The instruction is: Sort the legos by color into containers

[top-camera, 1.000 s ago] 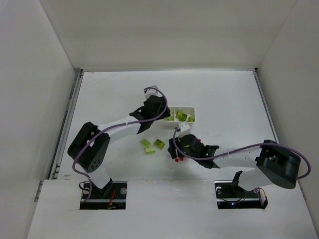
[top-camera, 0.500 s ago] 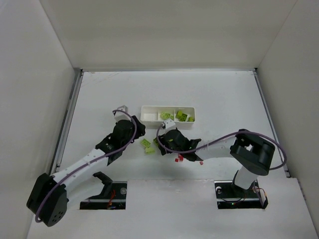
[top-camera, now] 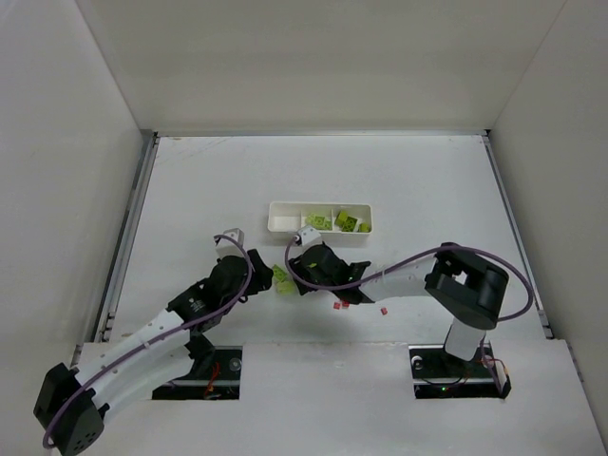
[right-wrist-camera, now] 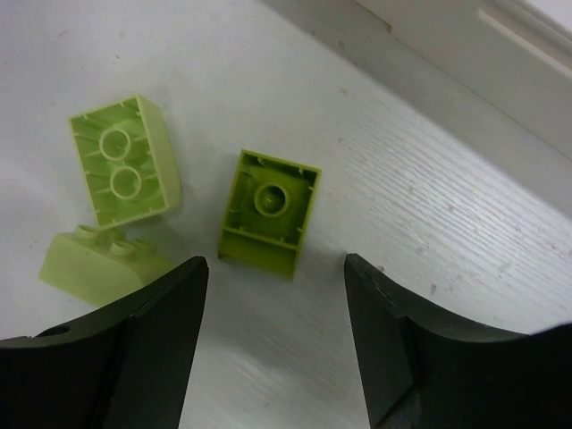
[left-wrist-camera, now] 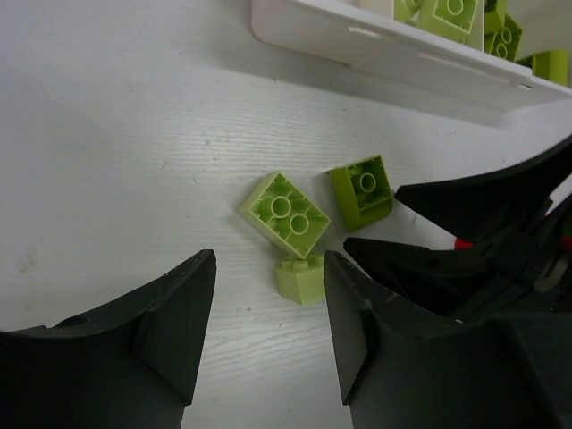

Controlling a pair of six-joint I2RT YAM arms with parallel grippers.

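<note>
Three lime-green legos lie loose on the table: a pale one upside down [left-wrist-camera: 286, 213], a darker one upside down [left-wrist-camera: 362, 189] [right-wrist-camera: 268, 210], and a small pale one on its side. They form a cluster in the top view [top-camera: 282, 280]. My left gripper [top-camera: 258, 282] [left-wrist-camera: 268, 259] is open, just short of the small pale brick. My right gripper [top-camera: 294, 271] [right-wrist-camera: 275, 264] is open, just short of the darker brick. Tiny red legos [top-camera: 339, 305] lie to the near right of the right gripper. The white tray [top-camera: 275, 228] holds several green legos [top-camera: 347, 222] in its middle and right compartments.
Another red piece [top-camera: 384, 311] lies on the near side of the right forearm. The tray's wall [right-wrist-camera: 465, 54] is close beyond the right gripper. The two grippers face each other with the green cluster between them; the right fingers [left-wrist-camera: 465, 206] show in the left wrist view.
The left arm pulled back from the tray toward the near left and now points at the loose green bricks. The right gripper moved left from the red pieces to the green cluster.
</note>
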